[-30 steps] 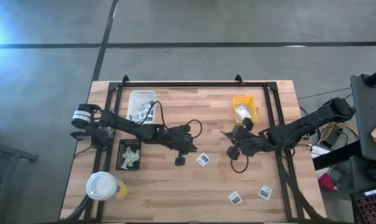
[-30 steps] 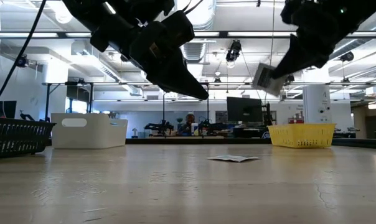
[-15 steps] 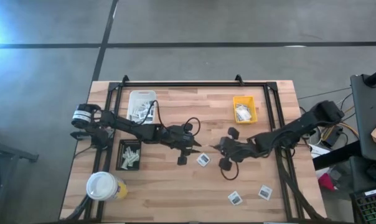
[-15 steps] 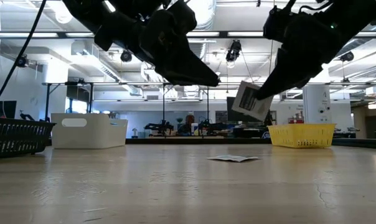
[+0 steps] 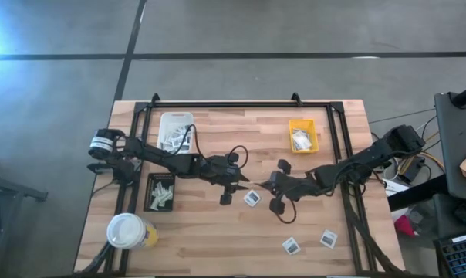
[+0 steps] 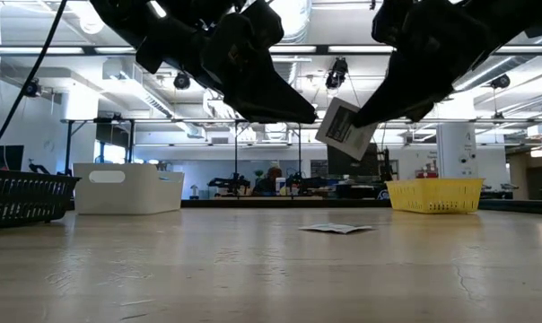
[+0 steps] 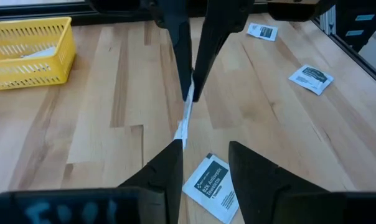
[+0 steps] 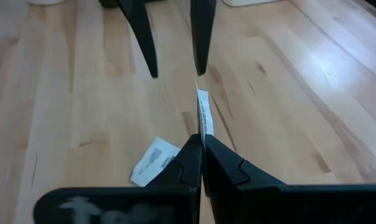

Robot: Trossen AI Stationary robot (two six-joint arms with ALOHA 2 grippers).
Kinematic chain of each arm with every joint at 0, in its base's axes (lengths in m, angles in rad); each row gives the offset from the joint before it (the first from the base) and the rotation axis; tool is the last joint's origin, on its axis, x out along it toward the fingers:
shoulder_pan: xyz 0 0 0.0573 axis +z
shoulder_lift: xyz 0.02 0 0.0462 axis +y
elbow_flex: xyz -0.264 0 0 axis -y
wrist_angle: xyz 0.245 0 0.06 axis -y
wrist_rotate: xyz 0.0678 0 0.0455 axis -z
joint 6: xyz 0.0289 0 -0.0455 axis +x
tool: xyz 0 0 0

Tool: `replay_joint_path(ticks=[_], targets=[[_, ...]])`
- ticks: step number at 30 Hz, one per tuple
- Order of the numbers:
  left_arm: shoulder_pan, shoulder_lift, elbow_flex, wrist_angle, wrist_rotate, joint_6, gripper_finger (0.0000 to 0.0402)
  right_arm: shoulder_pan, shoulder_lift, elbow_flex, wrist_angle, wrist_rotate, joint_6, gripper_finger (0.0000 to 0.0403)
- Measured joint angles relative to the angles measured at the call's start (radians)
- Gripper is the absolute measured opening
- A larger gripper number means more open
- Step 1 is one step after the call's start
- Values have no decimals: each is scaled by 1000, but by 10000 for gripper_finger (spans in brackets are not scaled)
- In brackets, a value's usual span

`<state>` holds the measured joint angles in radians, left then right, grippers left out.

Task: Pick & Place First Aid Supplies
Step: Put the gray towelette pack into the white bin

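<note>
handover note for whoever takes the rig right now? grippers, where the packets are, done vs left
Right gripper: shut on a white packet, held in the air above mid-table.
Left gripper: open, facing it, fingers either side of the packet's edge, not gripping.
One loose packet lies under them, two more near the front edge.
Done: supplies already in the white tray, yellow tray and black tray.
Left: finish this apparent handover, bin it, clear the three loose ones.
</note>
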<state>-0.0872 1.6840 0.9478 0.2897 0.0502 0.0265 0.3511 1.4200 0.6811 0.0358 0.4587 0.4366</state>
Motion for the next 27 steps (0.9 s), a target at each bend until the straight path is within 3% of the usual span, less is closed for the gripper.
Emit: replay_joint_path(ticks=[8,18,27], targets=[[0,0,0,3,0,0,124,0,2,0,26,-37,-1,8],[0,0,0,28,0,0,124,-3,2,-1,195,-40,-101,8],[0,0,0,44,3,0,121,-12,13,-5,201,-40,-100,8]])
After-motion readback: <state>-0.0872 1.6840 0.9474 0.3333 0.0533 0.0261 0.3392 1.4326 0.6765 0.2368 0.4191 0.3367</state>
